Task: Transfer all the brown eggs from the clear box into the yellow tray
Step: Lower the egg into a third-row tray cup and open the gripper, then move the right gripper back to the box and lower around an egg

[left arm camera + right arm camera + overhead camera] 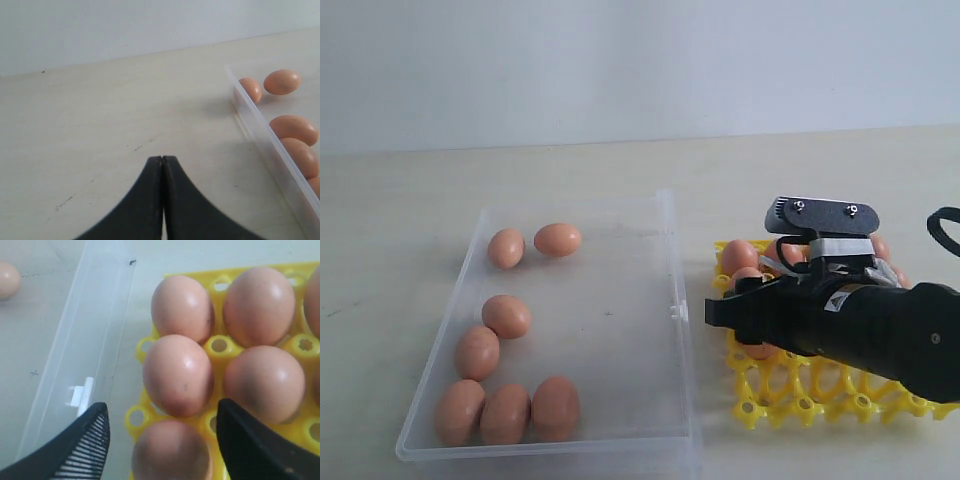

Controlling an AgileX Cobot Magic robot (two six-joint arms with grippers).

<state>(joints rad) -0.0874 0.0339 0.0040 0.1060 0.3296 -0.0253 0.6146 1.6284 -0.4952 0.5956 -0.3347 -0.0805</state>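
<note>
Lying along the left side of the clear box [670,250], long axes mixed, seven brown eggs [507,316] sit well left of the right end effector [162,406], spread wide over seated eggs in the yellow tray [800,385]; the left end effector [162,161], fingers together just outside that wall, looks nearer.

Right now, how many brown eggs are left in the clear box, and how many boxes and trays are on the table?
brown eggs in the clear box: 7
clear box: 1
yellow tray: 1
Total: 9; tray's eggs partly hidden, uncounted.
</note>
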